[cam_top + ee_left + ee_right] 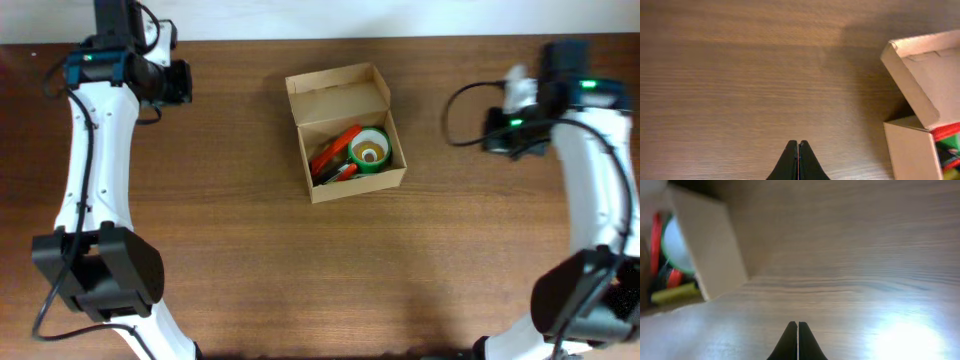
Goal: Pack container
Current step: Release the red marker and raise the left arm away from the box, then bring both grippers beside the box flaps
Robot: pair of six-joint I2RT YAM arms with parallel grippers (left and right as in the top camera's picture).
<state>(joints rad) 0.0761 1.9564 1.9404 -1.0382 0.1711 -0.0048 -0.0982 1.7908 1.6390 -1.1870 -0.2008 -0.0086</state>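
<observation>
Both closed, empty: left pincer (798,161), right pincer (797,341). Box (345,130) sits mid surface (220,250) between them, lid flap (337,95) open at far side. Right arm approx. nearer, I think.

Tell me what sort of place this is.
Probably a robotics lab or test bench rather than a home. A white left arm and right arm, both cabled, stand at a wood-grain table. Between them sits an open cardboard container with a green tape roll inside.

Glare on table (910,340), blurred container (712,245)
</observation>
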